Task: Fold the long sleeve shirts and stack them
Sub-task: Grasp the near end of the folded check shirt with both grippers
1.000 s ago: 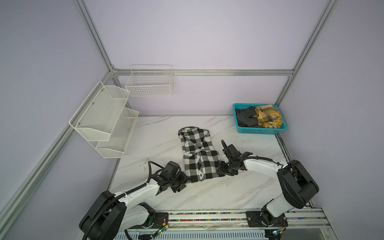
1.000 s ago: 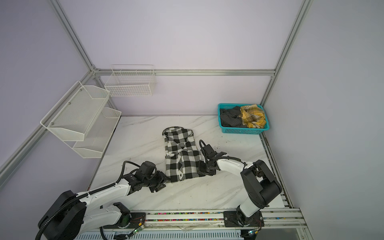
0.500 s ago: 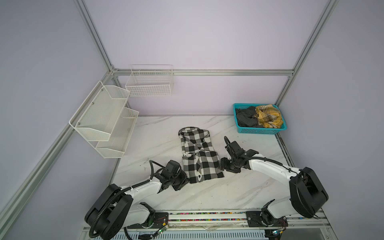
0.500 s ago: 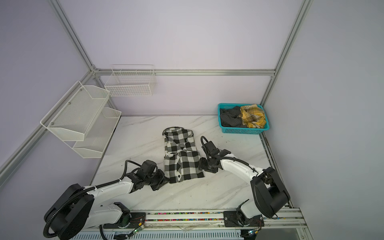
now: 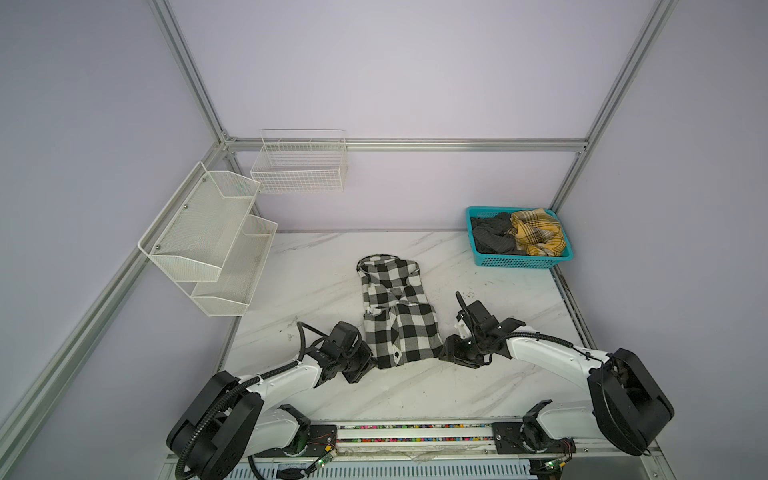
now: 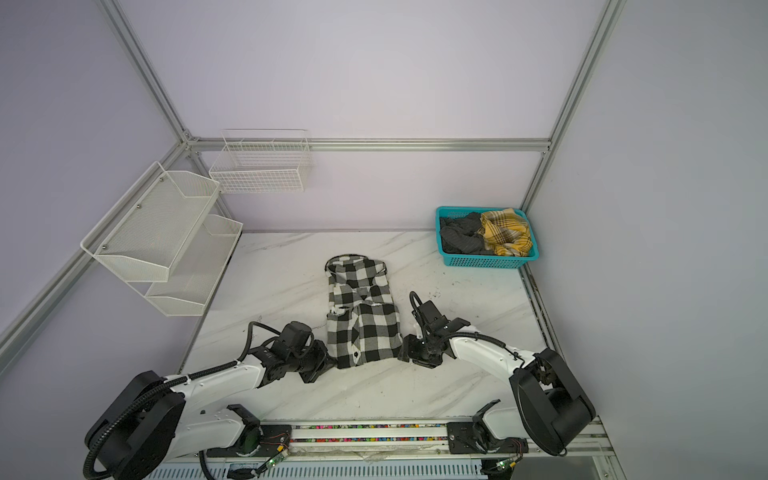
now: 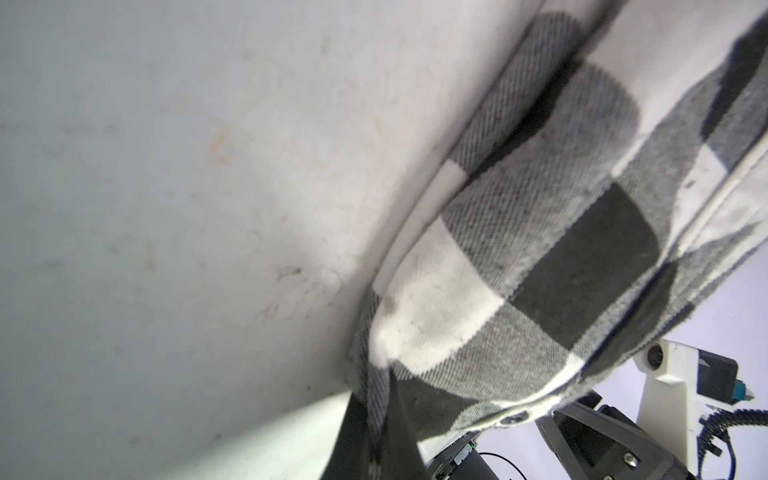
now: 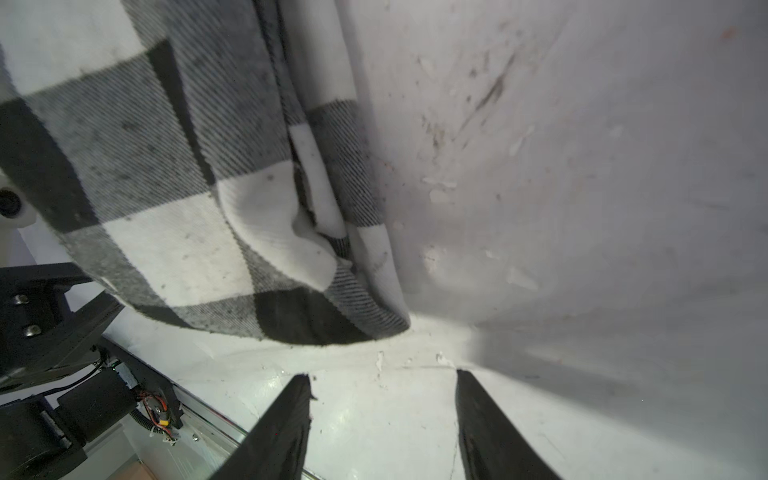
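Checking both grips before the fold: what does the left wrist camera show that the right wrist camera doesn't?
Left wrist only: the left gripper with jaws shut on the checked shirt at its hem. Right wrist only: the right gripper with jaws open over bare table, the shirt's corner just ahead, ungripped. Both: the black-and-white cloth lying on the marble surface.

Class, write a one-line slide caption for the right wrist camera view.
Open, empty right end effector poised just short of a hem corner of the checked shirt lying on the marble table.
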Motion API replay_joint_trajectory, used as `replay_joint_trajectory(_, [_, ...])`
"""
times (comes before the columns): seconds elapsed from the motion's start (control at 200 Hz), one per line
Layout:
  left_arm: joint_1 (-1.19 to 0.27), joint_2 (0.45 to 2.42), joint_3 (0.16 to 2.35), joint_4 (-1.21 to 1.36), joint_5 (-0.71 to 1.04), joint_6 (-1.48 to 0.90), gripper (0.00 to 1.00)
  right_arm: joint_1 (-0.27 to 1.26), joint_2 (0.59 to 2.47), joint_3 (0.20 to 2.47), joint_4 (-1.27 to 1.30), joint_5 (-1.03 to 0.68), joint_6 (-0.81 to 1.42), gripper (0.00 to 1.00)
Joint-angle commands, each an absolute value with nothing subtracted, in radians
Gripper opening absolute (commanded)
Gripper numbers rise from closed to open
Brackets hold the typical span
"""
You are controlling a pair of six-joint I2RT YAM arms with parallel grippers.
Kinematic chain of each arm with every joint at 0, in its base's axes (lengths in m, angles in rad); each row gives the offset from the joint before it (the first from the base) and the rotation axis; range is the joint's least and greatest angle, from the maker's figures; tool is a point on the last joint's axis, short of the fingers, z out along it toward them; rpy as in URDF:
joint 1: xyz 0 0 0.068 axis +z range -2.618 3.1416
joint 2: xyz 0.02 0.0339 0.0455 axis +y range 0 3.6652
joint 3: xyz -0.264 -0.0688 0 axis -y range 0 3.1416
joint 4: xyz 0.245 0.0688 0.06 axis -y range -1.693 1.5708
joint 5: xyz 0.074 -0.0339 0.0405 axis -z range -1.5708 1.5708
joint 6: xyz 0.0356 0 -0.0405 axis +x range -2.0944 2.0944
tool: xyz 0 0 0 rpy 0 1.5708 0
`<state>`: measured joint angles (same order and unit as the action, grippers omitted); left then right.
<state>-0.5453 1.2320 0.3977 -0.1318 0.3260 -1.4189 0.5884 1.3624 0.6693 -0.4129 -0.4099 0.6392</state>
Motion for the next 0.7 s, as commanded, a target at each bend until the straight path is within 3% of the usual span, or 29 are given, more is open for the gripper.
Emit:
replay_joint_trajectory(0.0, [-0.536,1.221,0.368,-0.179,0.332,-1.399,0.0,0.578,1.394,0.675,-0.312,-0.451,0.664,0.58])
replay_joint_trajectory(0.205, [-0.53,1.217,0.366,-0.185,0.335,-1.384,0.0,0.565,1.46,0.654,-0.266,-0.44,0.65,0.45])
replay_joint_trajectory(0.5, [-0.512,1.202,0.346,-0.205,0.34,-1.359,0.0,0.551,1.475,0.608,-0.199,-0.444,0.653,0.48])
replay_joint_trajectory(0.695, [-0.508,1.216,0.347,-0.205,0.35,-1.344,0.0,0.549,1.512,0.591,-0.136,-0.471,0.656,0.36])
